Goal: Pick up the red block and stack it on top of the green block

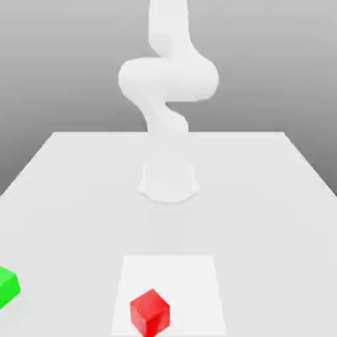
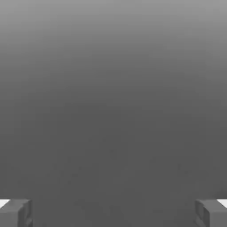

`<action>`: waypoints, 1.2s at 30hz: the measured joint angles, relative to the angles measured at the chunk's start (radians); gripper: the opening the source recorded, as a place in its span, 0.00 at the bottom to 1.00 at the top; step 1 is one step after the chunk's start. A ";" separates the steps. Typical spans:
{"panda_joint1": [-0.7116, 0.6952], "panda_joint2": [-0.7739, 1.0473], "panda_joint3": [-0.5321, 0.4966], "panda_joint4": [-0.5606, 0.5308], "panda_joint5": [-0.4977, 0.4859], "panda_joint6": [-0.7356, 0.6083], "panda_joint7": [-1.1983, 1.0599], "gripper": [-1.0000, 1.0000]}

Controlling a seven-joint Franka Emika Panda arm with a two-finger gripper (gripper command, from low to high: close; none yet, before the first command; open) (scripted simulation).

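Clearly, the pincer (image 2: 113, 213) is seen spread wide, grey matte fingertips (image 2: 15, 213) apart, nothing gripped. Well away from it, the glossy red cube block (image 1: 150, 312) is seen on a smooth white table (image 1: 263, 197); the glossy green cube block (image 1: 8, 287) sits at the exterior view's left.

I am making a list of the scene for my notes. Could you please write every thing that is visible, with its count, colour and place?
red block: one, red, on a paler square patch near the front edge of the table, about the middle.
green block: one, green, at the exterior view's left edge, partly cut off, apart from the red block.
table: one, white, under everything.
arm: one, white, rising from a round base at the table's middle.
gripper: one, grey fingertips wide apart, nothing between them.
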 joint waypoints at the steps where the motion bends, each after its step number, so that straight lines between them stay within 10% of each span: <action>1: -0.021 0.039 0.017 -0.007 -0.009 0.014 0.038 0.50; 30: -0.186 1.072 0.102 -0.135 -0.132 0.475 0.836 0.50; 31: -0.179 1.095 0.093 -0.131 -0.141 0.494 0.843 0.00; 36: -0.179 1.095 0.094 -0.131 -0.141 0.496 0.843 0.00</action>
